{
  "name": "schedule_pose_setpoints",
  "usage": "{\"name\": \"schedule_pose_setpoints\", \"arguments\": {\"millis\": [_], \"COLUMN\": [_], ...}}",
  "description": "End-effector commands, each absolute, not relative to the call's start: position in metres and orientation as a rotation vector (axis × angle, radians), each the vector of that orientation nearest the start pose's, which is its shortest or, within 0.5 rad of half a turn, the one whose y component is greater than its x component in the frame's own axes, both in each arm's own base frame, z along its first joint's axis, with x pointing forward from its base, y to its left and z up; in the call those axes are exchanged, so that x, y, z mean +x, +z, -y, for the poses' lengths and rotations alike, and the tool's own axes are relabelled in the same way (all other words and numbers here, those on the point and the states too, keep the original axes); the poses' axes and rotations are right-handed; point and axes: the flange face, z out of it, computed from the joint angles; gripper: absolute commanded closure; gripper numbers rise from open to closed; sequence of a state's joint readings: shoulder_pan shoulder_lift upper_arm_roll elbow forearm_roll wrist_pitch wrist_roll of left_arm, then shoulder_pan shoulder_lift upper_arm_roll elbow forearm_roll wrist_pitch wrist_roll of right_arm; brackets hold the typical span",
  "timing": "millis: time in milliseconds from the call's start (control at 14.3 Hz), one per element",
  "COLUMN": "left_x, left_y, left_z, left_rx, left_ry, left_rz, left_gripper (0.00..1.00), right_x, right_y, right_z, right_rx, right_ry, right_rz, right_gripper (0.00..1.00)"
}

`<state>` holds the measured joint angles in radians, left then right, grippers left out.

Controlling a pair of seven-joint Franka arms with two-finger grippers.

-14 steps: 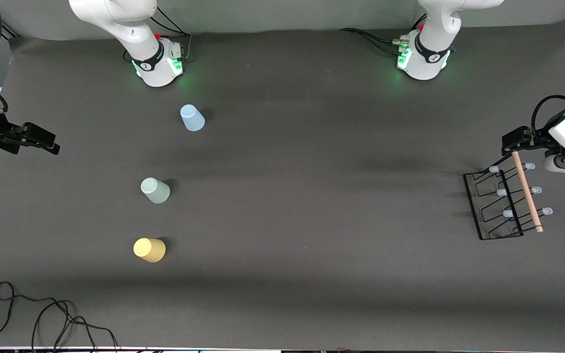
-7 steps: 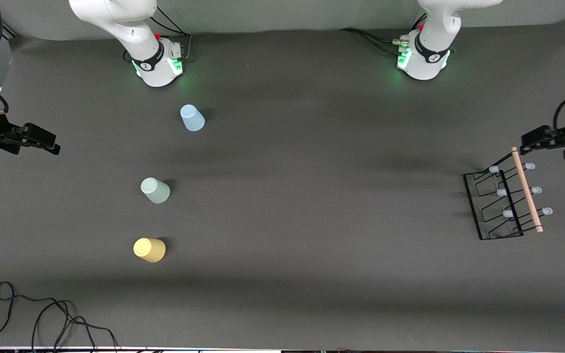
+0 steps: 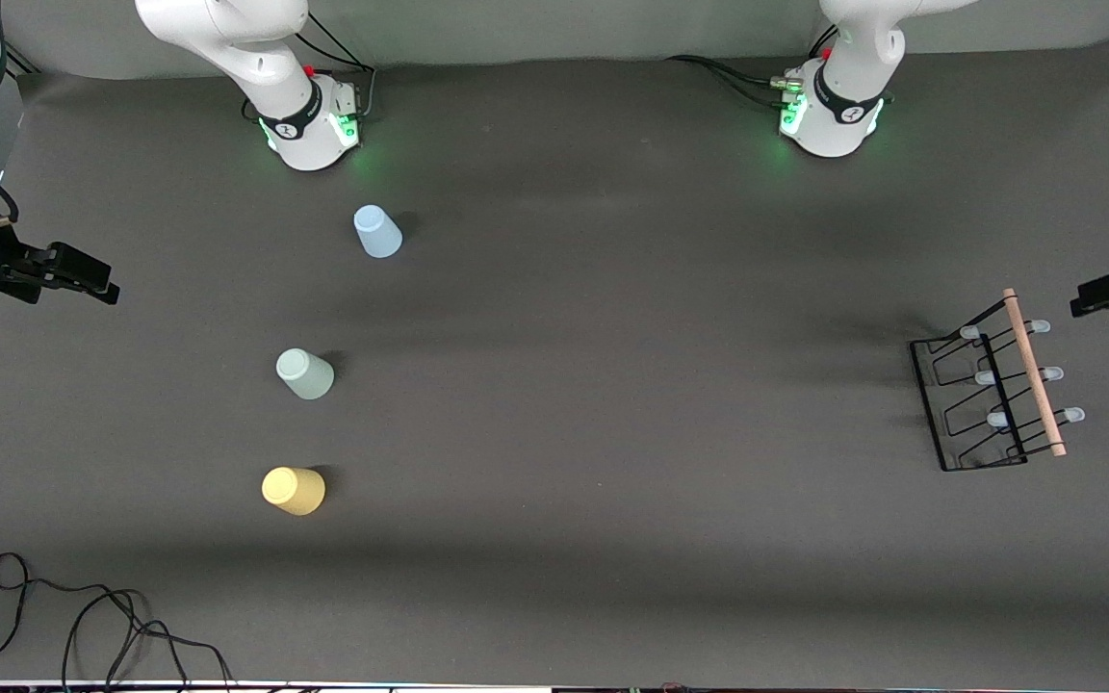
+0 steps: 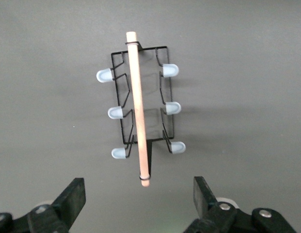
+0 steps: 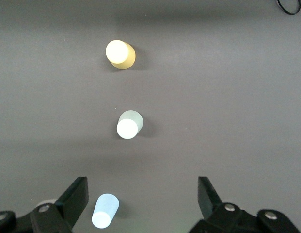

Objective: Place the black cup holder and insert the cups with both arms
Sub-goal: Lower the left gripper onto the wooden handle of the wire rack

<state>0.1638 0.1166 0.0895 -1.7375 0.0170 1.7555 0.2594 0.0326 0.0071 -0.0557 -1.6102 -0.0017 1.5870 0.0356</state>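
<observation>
Both grippers being held wide, empty. Black cup holder [image 3: 992,395] lying nearest left gripper [image 4: 138,206], wooden handle [image 4: 137,107] axis crossing jaw gap; right gripper [image 5: 143,206] waiting over table edge.

The black cup holder [image 4: 140,109] stands on the table (six pegs bare) below the left gripper's [image 4: 139,204] wide-spread fingers.
</observation>
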Motion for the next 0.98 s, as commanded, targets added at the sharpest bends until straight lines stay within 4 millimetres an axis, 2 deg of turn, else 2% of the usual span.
{"name": "schedule_pose_setpoints", "arguments": {"millis": [0,279,557,767,906], "left_x": [0.590,0.605,0.619,0.620,0.619], "left_y": [0.466,0.423,0.373,0.348,0.337], "left_z": [-0.159,-0.162,-0.164,-0.162,-0.161], "left_rx": [-3.128,-3.124,-3.127,-3.128,-3.128], "left_ry": [0.155,0.168,0.187,0.203,0.215], "left_rz": [-0.022,-0.026,-0.055,-0.060,-0.063], "left_gripper": [0.02,0.03,0.08,0.19,0.38], "right_x": [0.557,0.559,0.560,0.560,0.560], "right_y": [0.600,0.596,0.593,0.592,0.591], "right_z": [0.011,0.011,0.011,0.011,0.010], "right_rx": [-3.135,-3.135,-3.135,-3.136,-3.135], "right_ry": [0.074,0.084,0.091,0.096,0.099], "right_rz": [-0.065,-0.068,-0.073,-0.077,-0.077], "right_gripper": [0.00,0.00,0.00,0.00,0.00]}}
